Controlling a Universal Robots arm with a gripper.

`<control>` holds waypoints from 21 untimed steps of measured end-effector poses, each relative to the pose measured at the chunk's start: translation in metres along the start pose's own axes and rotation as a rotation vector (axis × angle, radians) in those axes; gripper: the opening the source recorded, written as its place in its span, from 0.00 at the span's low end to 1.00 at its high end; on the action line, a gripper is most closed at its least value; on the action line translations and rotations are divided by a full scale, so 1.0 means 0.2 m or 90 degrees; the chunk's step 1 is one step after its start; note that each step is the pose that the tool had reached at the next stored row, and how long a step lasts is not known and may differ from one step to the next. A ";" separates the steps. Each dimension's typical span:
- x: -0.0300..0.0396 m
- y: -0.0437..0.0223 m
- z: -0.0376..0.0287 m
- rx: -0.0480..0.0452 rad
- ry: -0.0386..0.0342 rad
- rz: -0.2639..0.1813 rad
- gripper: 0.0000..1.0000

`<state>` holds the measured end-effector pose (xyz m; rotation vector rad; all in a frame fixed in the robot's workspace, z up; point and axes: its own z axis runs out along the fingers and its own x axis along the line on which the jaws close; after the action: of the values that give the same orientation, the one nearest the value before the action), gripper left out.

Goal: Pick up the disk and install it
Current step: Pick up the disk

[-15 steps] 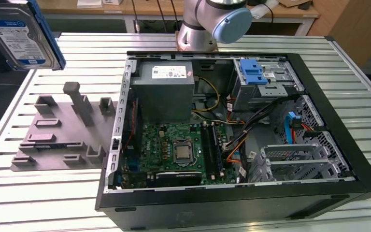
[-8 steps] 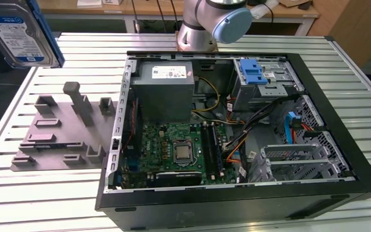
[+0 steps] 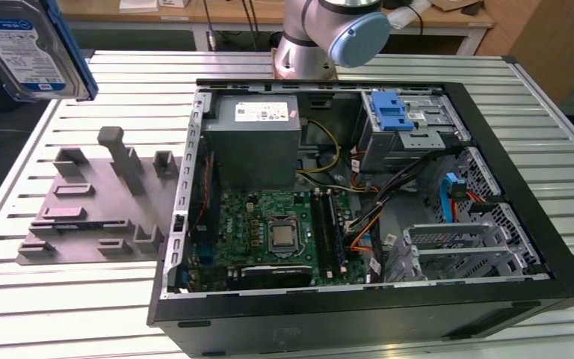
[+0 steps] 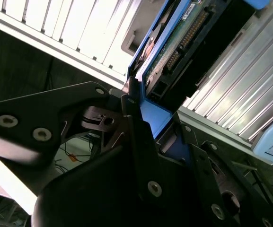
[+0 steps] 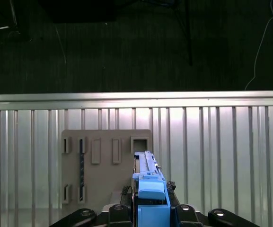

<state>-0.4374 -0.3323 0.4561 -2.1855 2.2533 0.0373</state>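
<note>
We see the end effector (image 5: 151, 204) clamped on the disk (image 3: 28, 51), well apart from the computer case (image 3: 367, 315); held edgewise, it may slip.

An open computer case (image 3: 367, 321) sat on the slatted table (image 3: 68, 299), toward the exterior view's right. A slotted holder plate (image 3: 78, 224) lay on the table beside the case, at the exterior view's left. The arm's base (image 3: 302, 52) stood at the table's far edge, behind the case. Inside the case, the power supply (image 3: 257, 142) filled the far corner nearest the plate, with the motherboard (image 3: 267, 239) in front of it. The drive bay (image 3: 412, 127) sat in the other far corner. The disk (image 3: 28, 52) hung in the air toward the table's far corner on the plate's side, between the fingers of the gripper (image 5: 151, 208).
</note>
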 end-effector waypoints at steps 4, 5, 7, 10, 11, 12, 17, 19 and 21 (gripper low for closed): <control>0.000 0.000 -0.018 -0.0001 0.0000 0.000 0.36; 0.000 0.000 -0.023 0.0000 0.0000 0.000 0.36; -0.001 0.001 -0.031 -0.0001 0.0000 0.000 0.36; -0.001 0.001 -0.044 -0.0001 0.0000 0.000 0.36; -0.001 0.001 -0.048 -0.0001 0.0000 0.000 0.36; -0.001 0.001 -0.052 -0.0001 0.0000 0.000 0.36; -0.001 0.001 -0.072 0.0000 0.0000 0.000 0.36; -0.001 0.001 -0.081 0.0000 0.0000 0.000 0.36; -0.002 0.001 -0.087 0.0000 0.0000 0.000 0.36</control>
<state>-0.4374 -0.3323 0.4736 -2.1855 2.2534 0.0374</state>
